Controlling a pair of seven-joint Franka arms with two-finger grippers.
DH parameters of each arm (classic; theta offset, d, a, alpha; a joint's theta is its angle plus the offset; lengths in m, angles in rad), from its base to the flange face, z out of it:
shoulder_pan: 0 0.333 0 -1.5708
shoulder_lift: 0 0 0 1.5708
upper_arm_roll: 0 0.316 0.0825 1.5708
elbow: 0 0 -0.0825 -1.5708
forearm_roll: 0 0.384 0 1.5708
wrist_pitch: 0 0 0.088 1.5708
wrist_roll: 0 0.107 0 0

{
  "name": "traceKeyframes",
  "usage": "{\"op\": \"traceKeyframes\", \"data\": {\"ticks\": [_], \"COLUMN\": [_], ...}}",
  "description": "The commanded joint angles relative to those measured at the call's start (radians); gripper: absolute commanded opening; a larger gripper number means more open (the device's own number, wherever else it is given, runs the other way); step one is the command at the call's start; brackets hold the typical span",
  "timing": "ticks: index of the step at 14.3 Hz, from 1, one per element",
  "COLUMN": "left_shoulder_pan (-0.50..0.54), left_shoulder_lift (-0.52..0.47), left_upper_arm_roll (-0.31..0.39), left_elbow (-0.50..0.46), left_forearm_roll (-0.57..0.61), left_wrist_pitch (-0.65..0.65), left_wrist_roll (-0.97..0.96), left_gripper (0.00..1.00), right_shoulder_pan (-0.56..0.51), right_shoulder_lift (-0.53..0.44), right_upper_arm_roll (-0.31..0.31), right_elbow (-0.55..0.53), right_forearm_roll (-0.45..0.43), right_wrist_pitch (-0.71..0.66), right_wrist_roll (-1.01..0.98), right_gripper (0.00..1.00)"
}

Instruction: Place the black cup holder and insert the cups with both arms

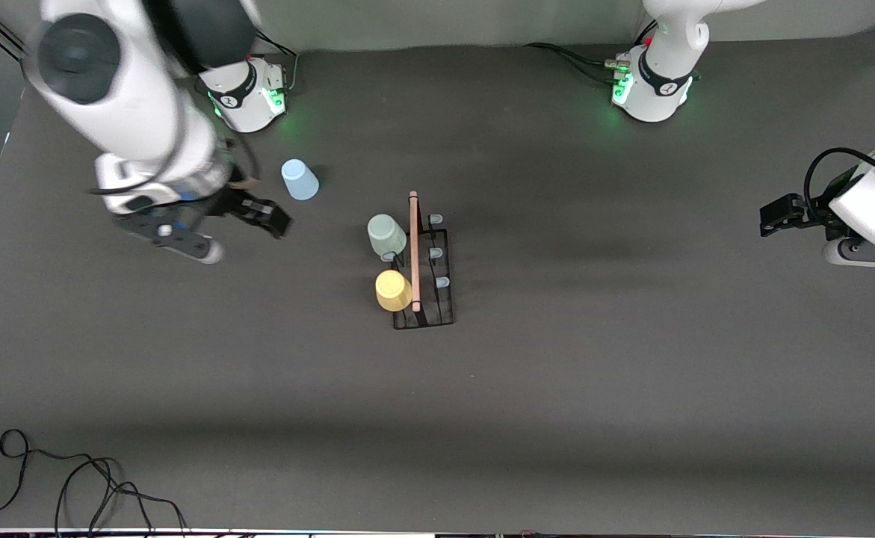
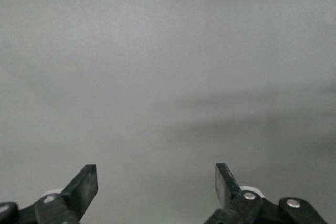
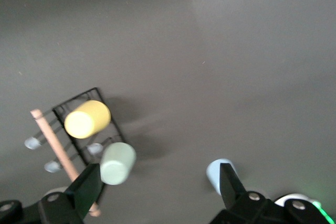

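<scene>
The black cup holder stands mid-table, its wooden rod handle on top. A mint green cup and a yellow cup sit on pegs on the side toward the right arm's end. The pale blue cup stands upside down on the table near the right arm's base. My right gripper is open and empty, up over the table by the blue cup. Its wrist view shows the holder, yellow cup, mint cup and blue cup. My left gripper is open and empty over bare table.
Three pale-tipped pegs on the holder's side toward the left arm's end carry nothing. The arm bases stand at the table's back edge. Loose black cables lie near the front edge toward the right arm's end.
</scene>
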Motion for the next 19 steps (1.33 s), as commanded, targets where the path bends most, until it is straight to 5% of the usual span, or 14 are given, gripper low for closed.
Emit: {"op": "traceKeyframes", "data": {"ticks": [1,4,8,11,19], "left_shoulder_pan": [-0.003,-0.001,-0.003,-0.001,-0.001], "left_shoulder_lift": [0.000,0.002,0.002,0.000,0.000], "left_upper_arm_roll": [0.001,0.000,0.001,0.001,0.000], "left_elbow": [0.014,0.014,0.014,0.014,0.014], "left_forearm_roll": [0.003,0.003,0.003,0.003,0.003], "left_wrist_pitch": [-0.016,-0.016,-0.016,-0.016,-0.016], "left_wrist_roll": [0.002,0.002,0.002,0.002,0.002], "left_gripper": [1.00,1.00,1.00,1.00,1.00], "right_shoulder_pan": [-0.186,-0.439,-0.755,-0.852,-0.852], "right_shoulder_lift": [-0.134,-0.199,-0.216,-0.216,-0.216], "right_upper_arm_roll": [0.186,0.401,0.590,0.595,0.522], "right_elbow": [-0.119,-0.174,-0.179,-0.179,-0.181], "right_forearm_roll": [-0.095,-0.140,-0.138,-0.126,-0.096], "right_wrist_pitch": [0.017,0.019,0.012,0.020,0.034], "right_wrist_roll": [-0.132,-0.274,-0.500,-0.622,-0.661], "right_gripper": [1.00,1.00,1.00,1.00,1.00]}}
